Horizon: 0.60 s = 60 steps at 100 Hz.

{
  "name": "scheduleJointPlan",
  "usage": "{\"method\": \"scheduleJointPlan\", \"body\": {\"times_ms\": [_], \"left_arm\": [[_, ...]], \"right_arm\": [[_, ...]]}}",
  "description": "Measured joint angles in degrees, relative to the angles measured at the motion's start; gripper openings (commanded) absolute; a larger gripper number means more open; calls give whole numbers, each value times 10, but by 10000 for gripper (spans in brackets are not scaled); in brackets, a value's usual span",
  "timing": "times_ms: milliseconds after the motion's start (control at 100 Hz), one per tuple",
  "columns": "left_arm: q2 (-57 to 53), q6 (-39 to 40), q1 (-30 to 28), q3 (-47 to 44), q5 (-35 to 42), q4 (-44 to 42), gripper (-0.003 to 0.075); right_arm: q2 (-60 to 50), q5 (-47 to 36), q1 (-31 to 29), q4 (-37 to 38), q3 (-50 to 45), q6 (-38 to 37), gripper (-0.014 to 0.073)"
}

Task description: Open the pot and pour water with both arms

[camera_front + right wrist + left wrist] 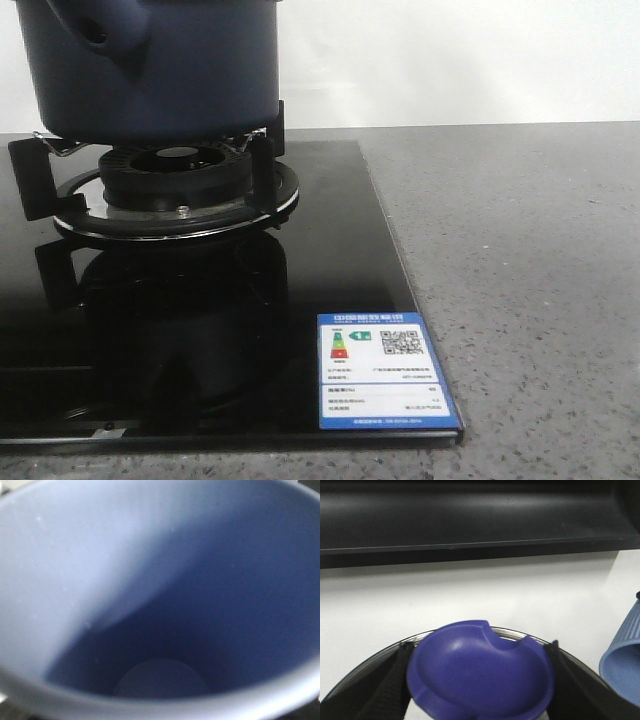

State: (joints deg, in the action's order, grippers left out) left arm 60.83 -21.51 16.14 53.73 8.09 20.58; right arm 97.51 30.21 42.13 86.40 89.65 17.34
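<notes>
We note the left gripper (480,680) clamps the lid knob (480,672), presumably clearing the pot (150,70); right gripper's state unreadable behind the cup (150,605).

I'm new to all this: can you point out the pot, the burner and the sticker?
pot (170,90): front view, on its dark blue side wall.
burner (178,165): front view, on the black head under the pot.
sticker (385,370): front view, on the middle of the blue-edged label.
</notes>
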Motion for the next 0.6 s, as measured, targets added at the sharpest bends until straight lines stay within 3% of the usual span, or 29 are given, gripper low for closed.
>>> {"method": "scheduleJointPlan", "body": {"times_ms": [430,600], "left_arm": [[0,0,0,0,0,0,393],[0,0,0,0,0,0,393]], "right_arm": [[-1,47,0,-165,0,-6,347],[-17,79,0,-187,0,-91,347]]}}
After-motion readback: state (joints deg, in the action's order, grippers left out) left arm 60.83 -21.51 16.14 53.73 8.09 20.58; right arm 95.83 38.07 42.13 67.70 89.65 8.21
